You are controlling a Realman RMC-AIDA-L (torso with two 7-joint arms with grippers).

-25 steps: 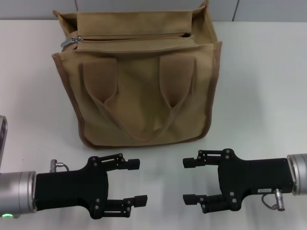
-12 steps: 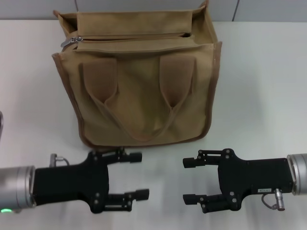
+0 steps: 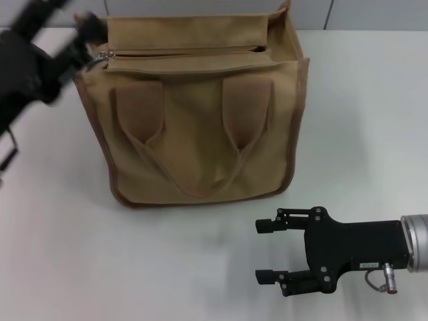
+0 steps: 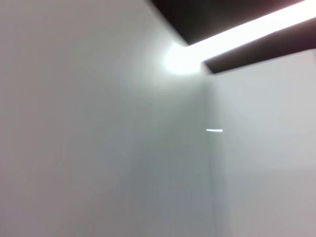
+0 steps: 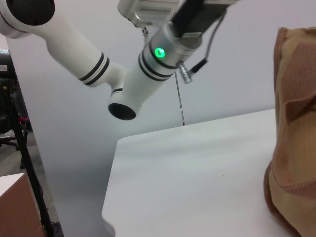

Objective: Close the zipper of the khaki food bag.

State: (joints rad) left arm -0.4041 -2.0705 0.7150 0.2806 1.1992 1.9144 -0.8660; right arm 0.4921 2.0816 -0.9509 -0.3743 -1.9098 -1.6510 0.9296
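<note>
White tabletop (image 3: 374,120) spreads under everything in the head view, meeting a pale wall at its far edge. Standing on it, toward the far left of centre, is the khaki food bag (image 3: 200,127), a boxy tan canvas tote with darker brown piping along its edges and base. Its near face carries two brown handle patches, and a flat loop handle hangs down from them in a shallow curve against the canvas. A second panel of the same canvas rises behind the mouth of the bag. In the right wrist view one brown-edged corner of the bag (image 5: 294,138) shows at the side, resting on the table.

Across the top of the bag runs the zipper (image 3: 184,51), a khaki-taped line spanning the width; toward the right end a dark gap shows where the two sides part. Its small shiny silver pull tab (image 3: 102,56) sits at the bag's left end.

Raised at the bag's upper left corner is the left gripper (image 3: 80,27), black and blurred, close beside the pull tab; whether its fingers are apart or together, or touching the tab, I cannot tell. The left wrist view shows only pale wall and a bright strip.

Low on the right, near the table's front edge and well apart from the bag, the black right gripper (image 3: 264,251) rests with its two fingers spread, holding nothing
</note>
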